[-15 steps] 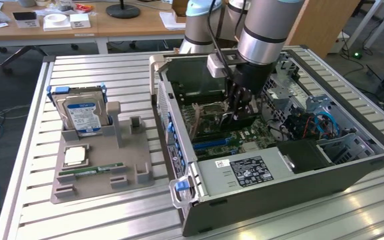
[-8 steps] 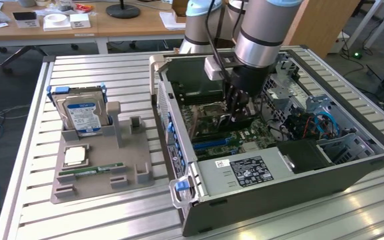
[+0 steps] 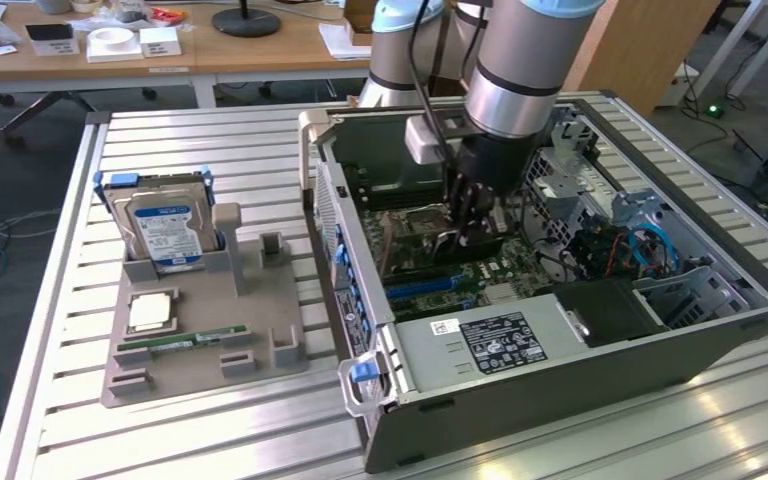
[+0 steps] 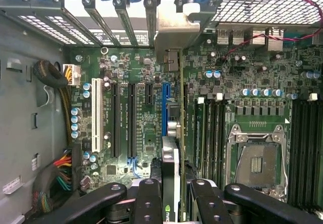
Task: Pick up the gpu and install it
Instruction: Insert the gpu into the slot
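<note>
On the exterior view's left, a grey fixture tray (image 3: 197, 370) is seen on the slatted table, with 1 hard drive (image 3: 168, 232) stood upright in a holder that hides its lower end, 1 silver processor chip (image 3: 152, 310) laid flat, and 1 green RAM stick (image 3: 181, 342) lying just beside it. Further right, the open computer case (image 3: 518, 420) is laid on its side, and the arm (image 3: 524, 60), cut off by the frame above, is reached down into it over the motherboard (image 3: 424, 270). The gripper (image 3: 471, 228) is set low inside the case, and whatever is under it is masked by its own body from this side. In the wrist view, the gpu (image 4: 170, 168) is shown edge-on as a thin sliver, clamped between the dark fingers (image 4: 148, 199); its face is hidden and its near end is cut off. It is lined up just beside the long blue slot (image 4: 164, 103), but whether it is seated cannot be told. On the exterior view's right, the labelled power supply (image 3: 491, 342) and blue cables (image 3: 640, 250) are partly hidden by the case frame.
</note>
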Controlling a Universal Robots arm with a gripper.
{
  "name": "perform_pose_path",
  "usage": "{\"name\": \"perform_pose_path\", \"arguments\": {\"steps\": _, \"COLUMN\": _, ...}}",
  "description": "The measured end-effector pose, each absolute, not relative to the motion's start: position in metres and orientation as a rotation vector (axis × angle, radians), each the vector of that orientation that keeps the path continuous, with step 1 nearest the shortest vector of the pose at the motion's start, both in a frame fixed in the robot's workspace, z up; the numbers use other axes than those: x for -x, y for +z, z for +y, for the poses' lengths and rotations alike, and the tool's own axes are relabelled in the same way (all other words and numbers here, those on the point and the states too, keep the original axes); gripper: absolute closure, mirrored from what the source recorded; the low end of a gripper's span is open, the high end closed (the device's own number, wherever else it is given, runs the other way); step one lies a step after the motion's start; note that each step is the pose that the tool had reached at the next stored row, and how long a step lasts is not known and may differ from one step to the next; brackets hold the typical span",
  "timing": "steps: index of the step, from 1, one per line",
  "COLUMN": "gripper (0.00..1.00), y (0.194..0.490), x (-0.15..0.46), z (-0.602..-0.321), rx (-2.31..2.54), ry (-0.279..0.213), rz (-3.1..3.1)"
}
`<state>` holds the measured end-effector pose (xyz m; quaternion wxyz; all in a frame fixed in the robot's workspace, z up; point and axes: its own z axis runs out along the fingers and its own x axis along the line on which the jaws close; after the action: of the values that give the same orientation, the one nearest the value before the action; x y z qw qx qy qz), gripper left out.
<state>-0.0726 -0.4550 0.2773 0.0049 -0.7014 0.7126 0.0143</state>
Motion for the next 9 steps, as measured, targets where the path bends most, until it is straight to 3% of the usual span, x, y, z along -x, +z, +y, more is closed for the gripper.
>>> {"name": "perform_pose_path", "arguments": {"steps": 9, "gripper": 0.73, "y": 0.2734, "x": 0.0738, "z": -0.4551, "rx": 2.199, "ry": 0.044, "rz": 2.230}}
